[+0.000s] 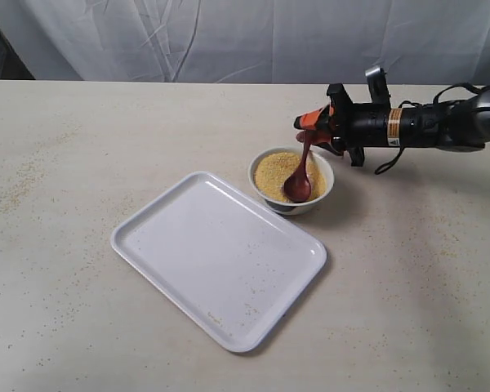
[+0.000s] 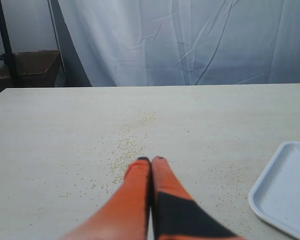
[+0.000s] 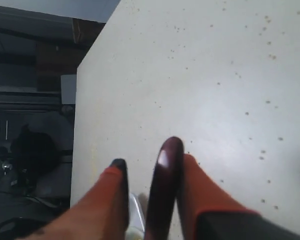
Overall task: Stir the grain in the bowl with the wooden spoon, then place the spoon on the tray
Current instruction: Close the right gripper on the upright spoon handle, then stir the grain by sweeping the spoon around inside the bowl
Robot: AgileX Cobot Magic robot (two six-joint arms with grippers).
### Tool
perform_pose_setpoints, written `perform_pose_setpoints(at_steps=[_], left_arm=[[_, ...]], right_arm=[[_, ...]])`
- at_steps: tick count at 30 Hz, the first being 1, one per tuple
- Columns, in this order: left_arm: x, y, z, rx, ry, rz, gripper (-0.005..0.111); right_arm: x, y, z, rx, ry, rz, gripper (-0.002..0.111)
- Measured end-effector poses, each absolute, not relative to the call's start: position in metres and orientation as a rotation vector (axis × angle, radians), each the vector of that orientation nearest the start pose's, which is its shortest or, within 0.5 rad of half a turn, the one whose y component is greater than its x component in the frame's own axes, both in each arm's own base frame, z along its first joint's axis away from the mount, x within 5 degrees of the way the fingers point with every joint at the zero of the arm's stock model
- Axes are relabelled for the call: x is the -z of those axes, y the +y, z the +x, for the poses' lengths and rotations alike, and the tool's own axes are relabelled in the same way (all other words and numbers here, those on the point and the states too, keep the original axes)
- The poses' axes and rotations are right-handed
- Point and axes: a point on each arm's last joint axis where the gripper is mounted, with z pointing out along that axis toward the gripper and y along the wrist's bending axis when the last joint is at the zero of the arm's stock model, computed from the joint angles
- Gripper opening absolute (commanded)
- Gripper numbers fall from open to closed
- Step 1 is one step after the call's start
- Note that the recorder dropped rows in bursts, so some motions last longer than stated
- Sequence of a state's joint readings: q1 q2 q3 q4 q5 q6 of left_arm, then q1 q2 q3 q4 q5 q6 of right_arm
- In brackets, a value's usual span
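**Tray nearest; spoon standing in the grain, the right gripper closing on it**

Tray [image 1: 216, 261] lies nearest the camera in the exterior view, flat on the table [image 1: 82, 147], with a few loose granules on its surface. Just beyond its far right corner sits the bowl [image 1: 306, 206], close to the tray's rim; contact cannot be confirmed. The grain [image 1: 271, 175] fills the bowl. The wooden spoon [image 1: 300, 167] stands steeply, round end in the grain at the right side of the bowl.

The right gripper [image 1: 300, 124], reaching in from the right, is closing on the top of the handle. Its wrist view adds detail: the handle [image 3: 162, 190] lies between the orange fingers [image 3: 112, 200], pressed against one.

Only the left wrist view shows the left gripper [image 2: 151, 161]: jaws pressed together on nothing, well above scattered granules [image 2: 125, 150], a corner of the tray [image 2: 285, 185] to its right.
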State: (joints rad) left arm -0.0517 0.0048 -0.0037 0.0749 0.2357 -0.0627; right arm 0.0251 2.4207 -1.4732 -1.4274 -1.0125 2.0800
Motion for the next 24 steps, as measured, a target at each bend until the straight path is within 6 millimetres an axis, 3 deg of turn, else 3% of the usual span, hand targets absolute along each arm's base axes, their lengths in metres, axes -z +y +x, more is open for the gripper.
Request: perform_pose_setpoints(at_steps=[2,7,9,11,13,14,15,16,19,24], left_arm=[[-0.193,-0.001,0.056,0.016,1.719,0.04,0.0],[-0.193,-0.001,0.056,0.016,1.719,0.04,0.0],[-0.193,-0.001,0.056,0.016,1.719,0.04,0.0],[-0.193,-0.001,0.056,0.016,1.719,0.04,0.0],[-0.193,-0.001,0.056,0.016,1.719,0.04,0.0],[-0.193,-0.001,0.056,0.016,1.719,0.04,0.0],[-0.193,-0.001,0.056,0.016,1.719,0.04,0.0],[-0.193,-0.001,0.056,0.016,1.719,0.04,0.0],[-0.193,-0.001,0.056,0.016,1.719,0.04,0.0],[-0.193,-0.001,0.056,0.016,1.719,0.04,0.0]], right_arm=[[-0.076,0.088,0.457,-1.535,2.25,0.254,0.0],[-0.081,0.087,0.462,-1.562,2.178,0.343,0.0],[-0.088,0.089,0.466,-1.639,2.081,0.413,0.0],[-0.108,0.091,0.469,-1.73,1.911,0.374,0.0],[-0.135,0.094,0.469,-1.663,1.777,0.175,0.0],[-0.153,0.1,0.465,-1.536,1.725,-0.063,0.0],[-0.159,0.103,0.463,-1.46,1.694,-0.192,0.0],[-0.169,0.114,0.455,-1.313,1.621,-0.466,0.0],[-0.163,0.141,0.441,-1.18,1.548,-0.811,0.0],[-0.136,0.166,0.43,-1.224,1.631,-0.934,0.0]])
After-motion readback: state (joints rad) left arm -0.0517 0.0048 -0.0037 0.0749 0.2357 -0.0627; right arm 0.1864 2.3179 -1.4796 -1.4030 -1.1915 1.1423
